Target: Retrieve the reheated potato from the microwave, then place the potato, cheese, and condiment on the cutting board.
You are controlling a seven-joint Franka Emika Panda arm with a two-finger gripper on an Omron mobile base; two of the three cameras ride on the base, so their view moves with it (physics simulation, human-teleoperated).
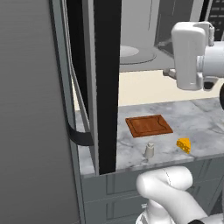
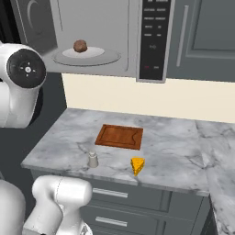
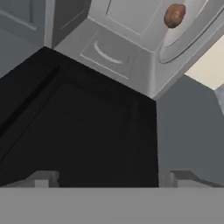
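You have the microwave [image 2: 96, 36] standing open above the counter: its black glass door [image 1: 106, 87] swings out toward the base and cuts a tall dark strip through the left base view, while the dark button panel [image 2: 154, 36] sits on the right of the cavity in the right base view. Below it the grey marble counter [image 2: 174, 142] runs across over grey drawers [image 2: 137, 202]. On the counter the cutting board [image 2: 119, 137] lies flat, bare on top. Inside the cavity the round white turntable [image 2: 98, 56] carries the potato [image 2: 80, 46], a small brown lump seated left of the plate's centre; you also see the potato [image 3: 174, 15] at the top right of the hand view, well beyond the fingers. The cheese [image 2: 137, 165] rests on the marble in front of the board's right corner, apart from it. The condiment [image 2: 93, 159] stands upright on the counter in front of the board's left corner, also apart from it. The gripper [image 3: 109, 178] points at the black door, its two finger tips [image 3: 41, 178] spread wide with nothing between them.
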